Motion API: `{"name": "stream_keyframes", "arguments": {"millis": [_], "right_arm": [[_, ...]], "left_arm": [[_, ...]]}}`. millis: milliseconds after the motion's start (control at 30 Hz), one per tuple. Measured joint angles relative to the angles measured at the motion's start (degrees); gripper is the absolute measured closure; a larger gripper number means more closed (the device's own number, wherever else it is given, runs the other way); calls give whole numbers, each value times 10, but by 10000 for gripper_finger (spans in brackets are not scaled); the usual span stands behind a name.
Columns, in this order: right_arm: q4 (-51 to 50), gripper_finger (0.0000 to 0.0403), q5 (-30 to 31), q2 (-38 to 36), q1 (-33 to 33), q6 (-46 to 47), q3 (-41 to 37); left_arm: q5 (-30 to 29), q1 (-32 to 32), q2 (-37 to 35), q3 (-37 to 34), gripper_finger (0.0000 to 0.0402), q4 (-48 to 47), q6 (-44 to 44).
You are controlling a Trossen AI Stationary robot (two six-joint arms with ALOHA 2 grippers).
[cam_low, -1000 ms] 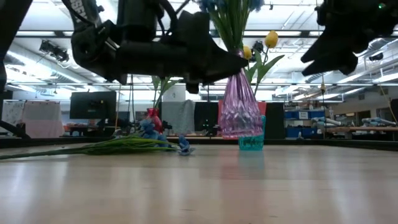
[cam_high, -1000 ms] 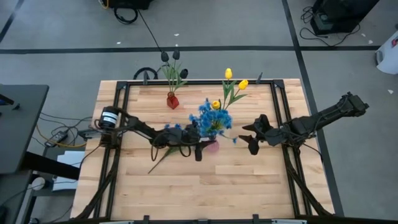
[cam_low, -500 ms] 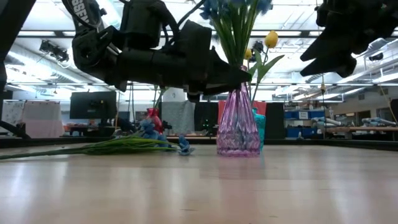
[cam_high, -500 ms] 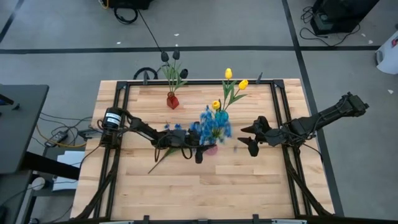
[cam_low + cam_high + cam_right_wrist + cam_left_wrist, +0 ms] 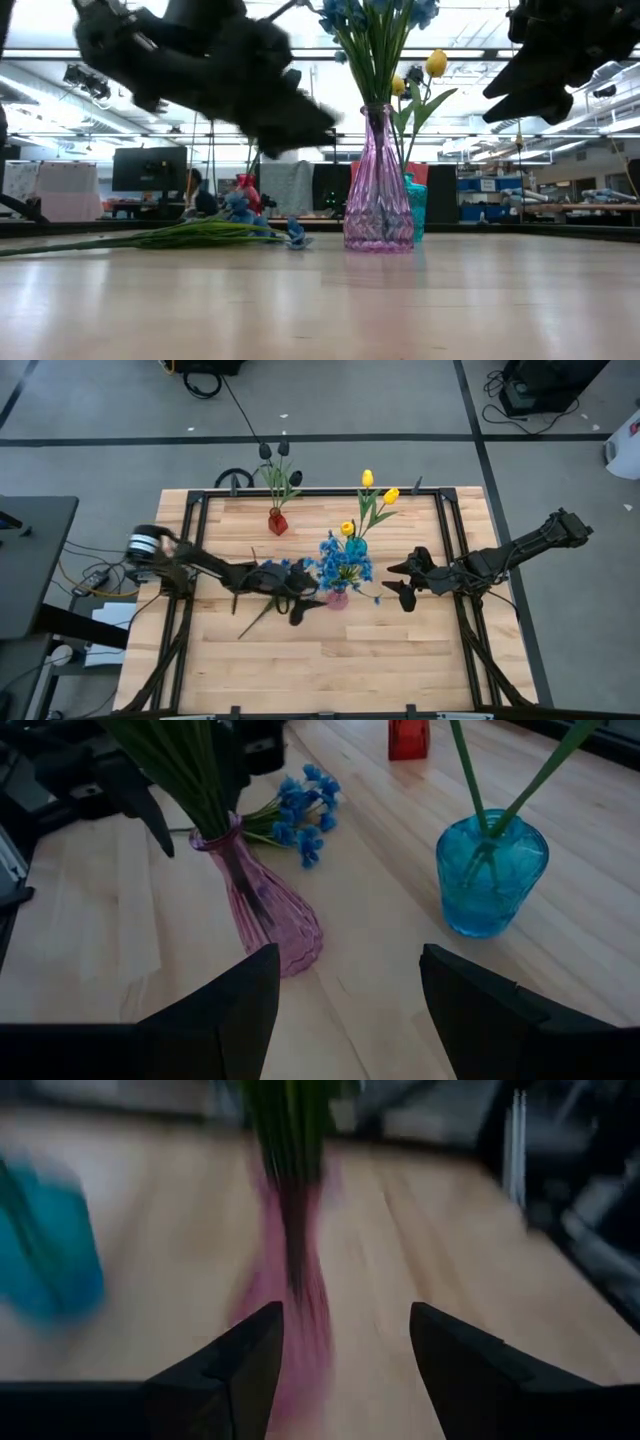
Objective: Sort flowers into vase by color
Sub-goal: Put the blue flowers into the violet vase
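Hanging just beside the pink vase (image 5: 338, 599), my left gripper (image 5: 300, 610) has its fingers spread and nothing between them; the vase stands free on the desk (image 5: 400, 660) with a bunch of blue flowers (image 5: 345, 560) upright in its neck. What I judge the coming move to turn on is the loose blue flower (image 5: 272, 578) lying flat on the desk on my left arm's side of the vase, close to the gripper. Its blossoms point toward the vase and its long green stem (image 5: 252, 625) runs away from it at a slant, toward the front left of the desk. My left arm is clearly the nearer one; I would want to meet that stem across its length.

My right gripper (image 5: 408, 582) waits released on the far side of the vase, holding nothing, with the blue vase (image 5: 491, 872) of yellow tulips (image 5: 378, 488) beyond it. A small red vase (image 5: 277, 521) with dark tulips (image 5: 275, 450) stands at the back.

My left wrist view is smeared, so I cannot make out the lying flower there, and from above my own arm covers part of its blossoms. I cannot tell how many stems lie there.
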Motion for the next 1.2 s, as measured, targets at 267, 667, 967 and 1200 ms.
{"name": "stream_keyframes", "arguments": {"millis": [267, 667, 967, 1200], "right_arm": [[5, 153, 14, 20, 0, -1, 0], [57, 153, 18, 93, 0, -35, 0], [76, 153, 17, 113, 0, -46, 0], [77, 153, 17, 115, -1, -46, 0]], "left_arm": [[-17, -50, -124, -8, 193, -368, -132], [-34, -106, -158, 1, 199, -648, -341], [-71, -109, -103, 3, 201, -639, -323], [-101, -110, -92, 3, 266, -643, -268]]}}
